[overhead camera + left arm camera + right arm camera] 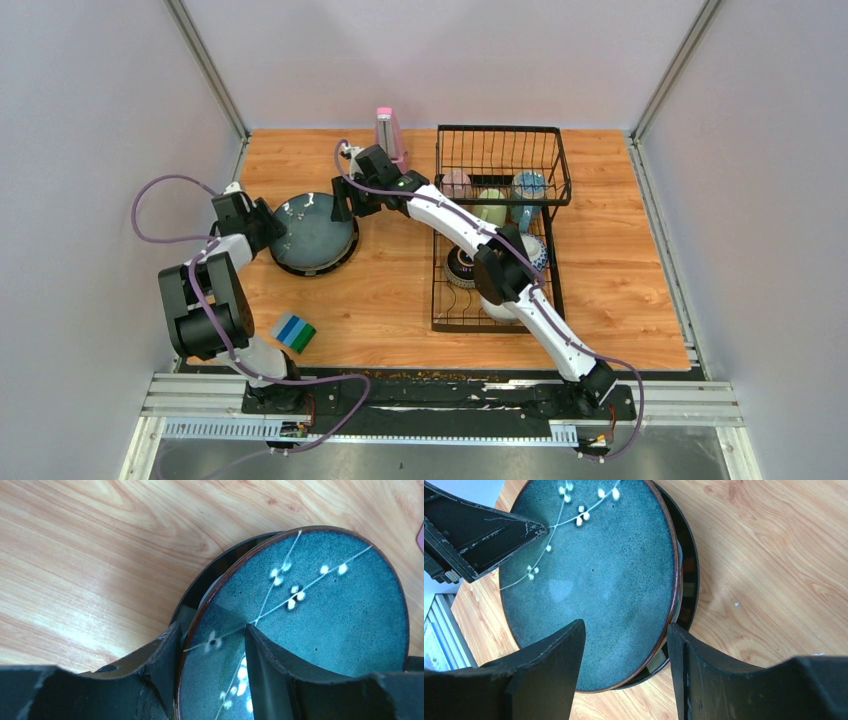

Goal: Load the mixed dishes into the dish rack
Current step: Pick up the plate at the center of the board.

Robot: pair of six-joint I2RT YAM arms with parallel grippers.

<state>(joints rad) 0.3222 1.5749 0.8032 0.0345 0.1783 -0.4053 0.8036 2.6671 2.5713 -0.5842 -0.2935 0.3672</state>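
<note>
A large blue-grey flecked plate lies stacked on a glossy black plate left of centre, the top plate (320, 610) shifted off the lower plate (210, 575). My left gripper (265, 228) is open at the stack's left rim. In the left wrist view it (212, 630) straddles the top plate's edge, with one finger (162, 665) outside and the other over the face. My right gripper (343, 205) is open at the stack's far right rim. In the right wrist view it (624, 625) straddles the top plate (599, 570) and the lower plate's edge (689, 580). The black wire dish rack (555, 250) stands to the right.
The rack holds a pink-white mug (457, 183), a pale green mug (490, 207), a blue-patterned bowl (529, 185) and a dark brown bowl (462, 266). A pink metronome (390, 133) stands behind the right gripper. A blue-green striped block (295, 333) lies near the left arm's base.
</note>
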